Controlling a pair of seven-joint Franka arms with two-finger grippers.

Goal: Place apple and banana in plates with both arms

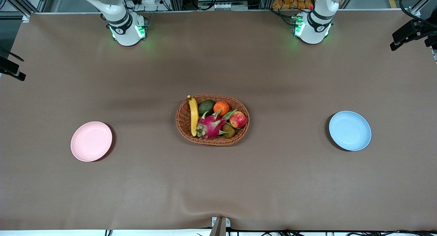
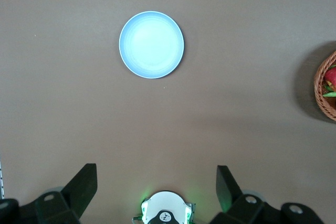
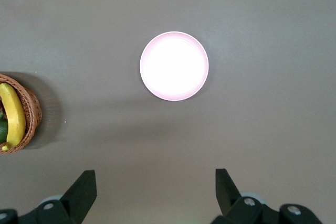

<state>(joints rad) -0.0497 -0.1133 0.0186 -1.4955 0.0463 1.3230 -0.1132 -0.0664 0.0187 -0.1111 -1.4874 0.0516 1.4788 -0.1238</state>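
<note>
The red apple (image 1: 238, 119) and the yellow banana (image 1: 194, 115) lie in a woven brown basket (image 1: 184, 116) at the table's middle; the banana also shows in the right wrist view (image 3: 14, 117). The pale pink plate (image 1: 91, 141) lies toward the right arm's end, also in the right wrist view (image 3: 174, 66). The light blue plate (image 1: 350, 130) lies toward the left arm's end, also in the left wrist view (image 2: 151, 44). My left gripper (image 2: 156, 183) is open and empty, high over bare table near its base. My right gripper (image 3: 156, 183) is open and empty, high over bare table. Both arms wait.
The basket also holds a pink dragon fruit (image 1: 211, 124), an orange (image 1: 221, 107), a green avocado (image 1: 206, 106) and a brownish fruit (image 1: 228, 130). The arm bases (image 1: 126, 29) (image 1: 312, 26) stand at the table's back edge. Brown cloth covers the table (image 1: 218, 181).
</note>
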